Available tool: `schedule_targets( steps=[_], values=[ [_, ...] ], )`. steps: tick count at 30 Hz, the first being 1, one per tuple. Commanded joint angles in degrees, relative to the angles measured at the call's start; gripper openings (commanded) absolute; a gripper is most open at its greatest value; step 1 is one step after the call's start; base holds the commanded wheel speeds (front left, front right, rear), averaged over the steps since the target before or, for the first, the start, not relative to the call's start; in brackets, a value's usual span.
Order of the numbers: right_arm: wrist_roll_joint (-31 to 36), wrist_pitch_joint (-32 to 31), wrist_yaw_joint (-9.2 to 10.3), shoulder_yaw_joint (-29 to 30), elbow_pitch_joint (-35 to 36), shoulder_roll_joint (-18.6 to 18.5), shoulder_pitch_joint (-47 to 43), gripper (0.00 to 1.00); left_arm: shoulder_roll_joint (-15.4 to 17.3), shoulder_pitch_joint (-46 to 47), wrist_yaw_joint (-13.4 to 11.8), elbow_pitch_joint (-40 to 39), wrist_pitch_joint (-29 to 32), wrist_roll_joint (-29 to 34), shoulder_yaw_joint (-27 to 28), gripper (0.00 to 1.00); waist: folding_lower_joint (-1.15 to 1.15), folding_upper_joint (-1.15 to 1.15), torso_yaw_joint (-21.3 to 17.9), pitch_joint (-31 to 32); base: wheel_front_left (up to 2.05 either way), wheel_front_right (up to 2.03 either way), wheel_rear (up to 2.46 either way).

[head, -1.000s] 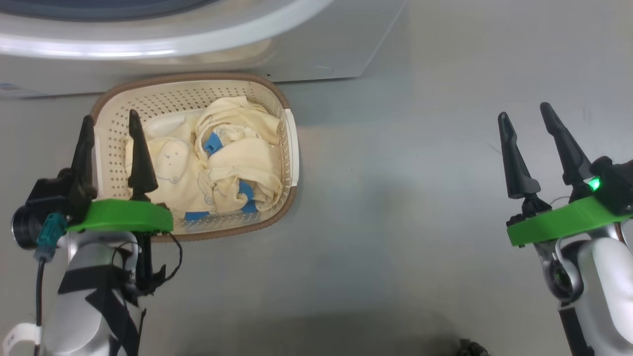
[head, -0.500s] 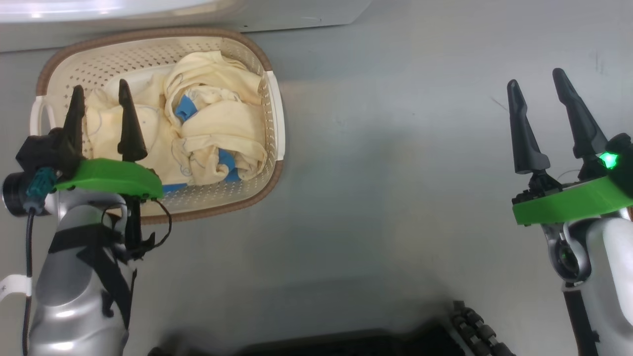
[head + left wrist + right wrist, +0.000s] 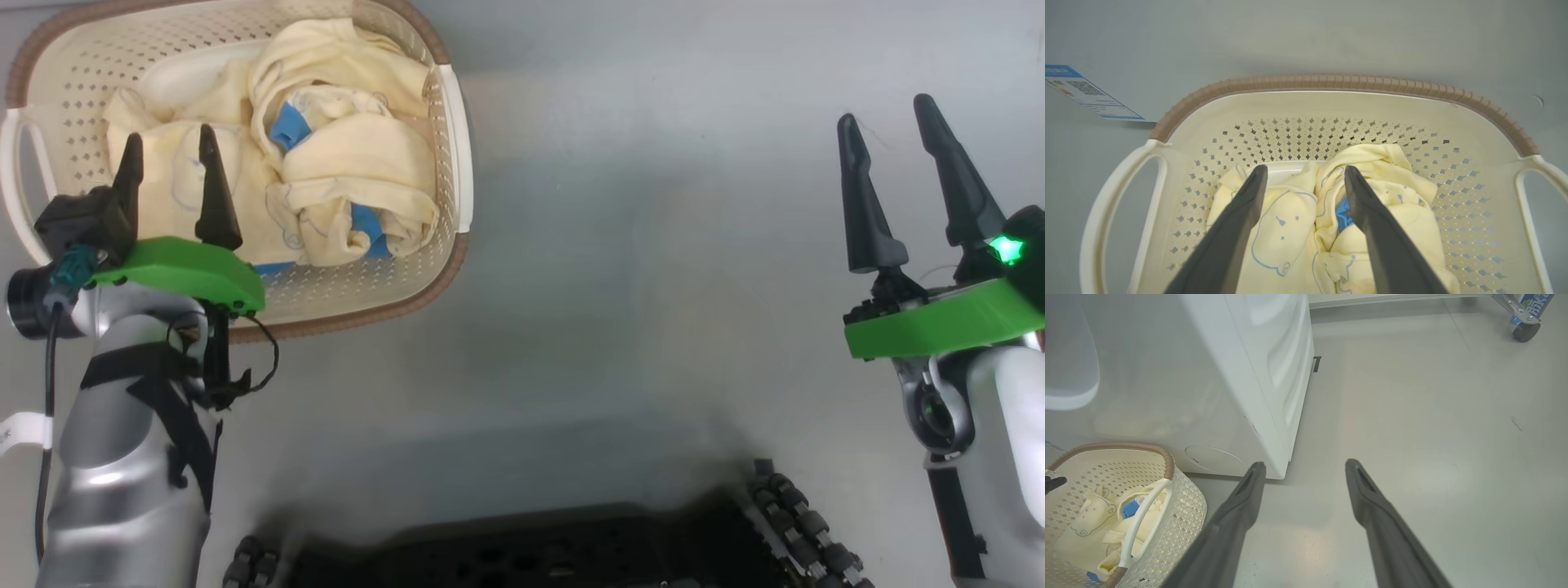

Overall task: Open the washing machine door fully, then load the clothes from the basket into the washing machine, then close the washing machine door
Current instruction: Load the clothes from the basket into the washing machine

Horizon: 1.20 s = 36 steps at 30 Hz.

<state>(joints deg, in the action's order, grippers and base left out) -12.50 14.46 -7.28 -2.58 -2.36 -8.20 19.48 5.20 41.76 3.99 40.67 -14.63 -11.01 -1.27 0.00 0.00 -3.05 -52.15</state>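
The cream basket (image 3: 451, 122) with its brown rim stands on the floor at the upper left of the head view. Pale yellow clothes (image 3: 351, 155) with blue trim lie crumpled in it. My left gripper (image 3: 167, 139) hovers open over the left part of the pile. In the left wrist view its fingers (image 3: 1237, 228) straddle a bear-print garment (image 3: 1286, 220) without touching it. My right gripper (image 3: 884, 110) stands open over bare floor far to the right. The white washing machine (image 3: 1249, 355) rises just behind the basket (image 3: 1184, 498). I cannot tell how the washing machine door stands.
My dark wheeled base (image 3: 531, 547) lies along the bottom edge of the head view. A blue label (image 3: 1086, 92) sits low on the machine's front, behind the basket. A caster wheel (image 3: 1525, 330) stands far off. Grey floor (image 3: 653, 286) spreads between basket and right gripper.
The camera has tipped down: the machine left the head view and my base came in. The left fingers now stand over the clothes instead of the basket's left wall. Both grippers stay open.
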Motion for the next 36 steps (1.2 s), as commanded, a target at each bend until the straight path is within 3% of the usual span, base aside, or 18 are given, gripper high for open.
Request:
schedule_targets(
  steps=[1,13,22,36],
  values=[
    [0.39,0.54,-0.21,-1.26,1.74,0.17,-1.57,1.0,2.09,-0.93,0.14,0.07,-0.37,0.37,1.32,1.0,0.0,0.0,-0.27,-0.83,0.0,0.0,0.0],
    [-0.21,0.54,-0.21,-1.56,2.18,0.67,-1.67,1.0,5.42,4.32,0.94,11.54,-0.25,2.68,-0.94,1.0,0.0,0.0,-2.07,-3.85,0.0,0.0,0.0],
    [-0.39,0.54,-0.21,-1.88,2.33,1.17,-1.72,1.0,8.02,10.34,-0.7,20.55,3.75,5.82,-4.19,1.0,0.0,0.0,-3.05,-4.99,0.0,0.0,0.0],
    [-0.59,0.54,-0.21,-1.95,2.83,1.2,-1.39,1.0,9.9,16.84,0.7,29.63,9.92,6.3,-6.86,1.0,0.0,0.0,-4.08,-6.9,0.0,0.0,0.0]
  ],
)
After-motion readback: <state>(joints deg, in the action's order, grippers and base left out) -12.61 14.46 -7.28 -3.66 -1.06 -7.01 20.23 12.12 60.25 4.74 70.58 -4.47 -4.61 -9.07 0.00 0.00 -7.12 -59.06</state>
